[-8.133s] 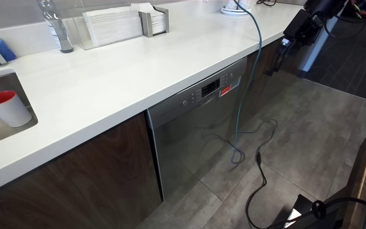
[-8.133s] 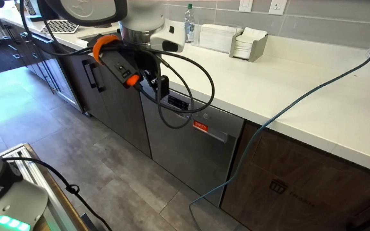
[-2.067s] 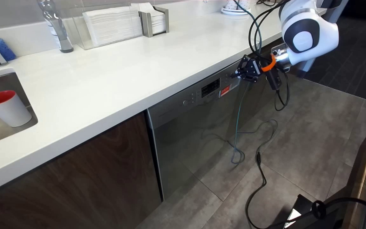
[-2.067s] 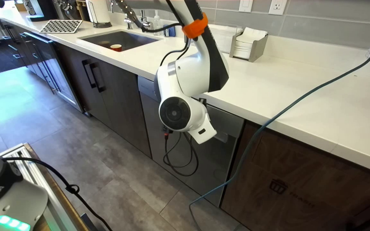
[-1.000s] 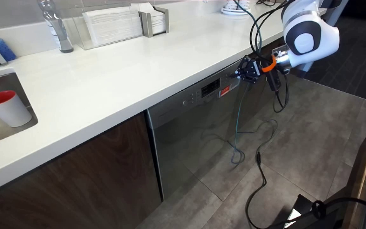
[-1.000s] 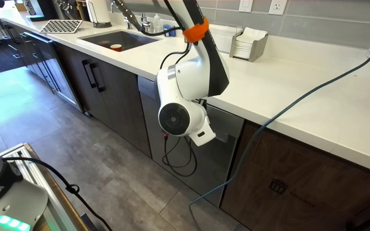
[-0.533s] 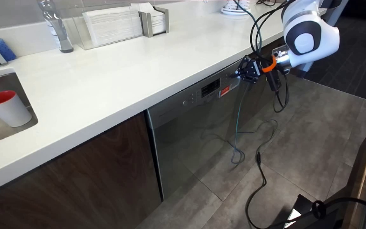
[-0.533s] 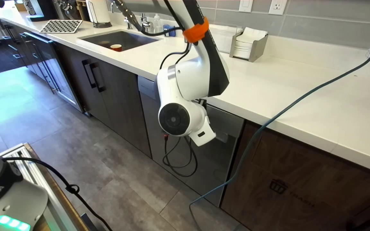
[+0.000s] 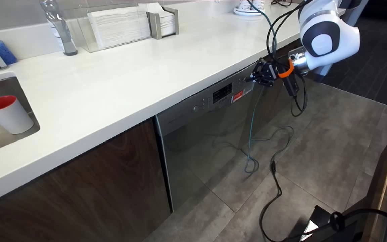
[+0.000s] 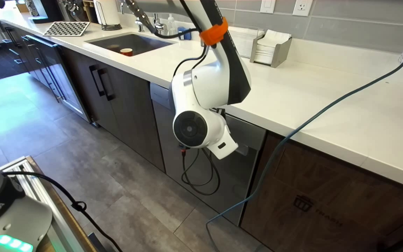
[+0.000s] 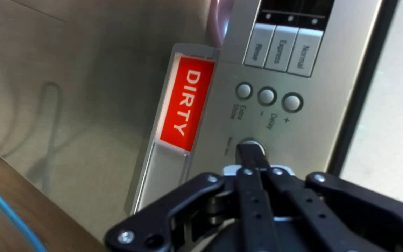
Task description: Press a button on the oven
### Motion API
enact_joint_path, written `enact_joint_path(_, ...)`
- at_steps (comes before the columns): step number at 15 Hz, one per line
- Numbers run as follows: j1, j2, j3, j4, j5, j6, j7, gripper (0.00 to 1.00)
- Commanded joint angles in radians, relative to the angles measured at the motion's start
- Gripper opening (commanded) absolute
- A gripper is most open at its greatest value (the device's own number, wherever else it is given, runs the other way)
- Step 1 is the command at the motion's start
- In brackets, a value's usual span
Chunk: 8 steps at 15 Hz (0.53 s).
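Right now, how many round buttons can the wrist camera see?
4: in a row, the Extra Shine button, Delay minus button and Delay plus button; then a bigger button partly behind the hand. The hand may hide more.

Silver-grey dishwasher, red-and-white label — black hand — white counter, blue cable, brown wood-grained cabinet door.

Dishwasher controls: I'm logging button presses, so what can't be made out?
Wrist view: round button, partly hidden by gripper; contact unclear.
Wrist view: small print beside it, too blurred.
Wrist view: display, cut off by top edge.
In an exterior view: most of the control panel, behind the arm.
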Motion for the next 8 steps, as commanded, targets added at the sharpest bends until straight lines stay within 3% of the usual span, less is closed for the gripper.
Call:
enact_joint_path(1,0.011,-0.021,-0.027,0.008,0.020,0.048,-0.055,0.00)
enact_joint_path(2,0.012,-0.020,-0.033,0.011,0.002,0.061,-0.057,0.00)
enact_joint_path(3,0.013,-0.026,-0.034,0.005,-0.029,0.076,-0.048,0.26)
enact_joint_path(5,0.016,-0.029,-0.036,0.003,-0.062,0.114,-0.043,0.32)
enact_joint_path(8,0.016,-0.067,-0.042,-0.038,-0.182,0.166,-0.027,0.53)
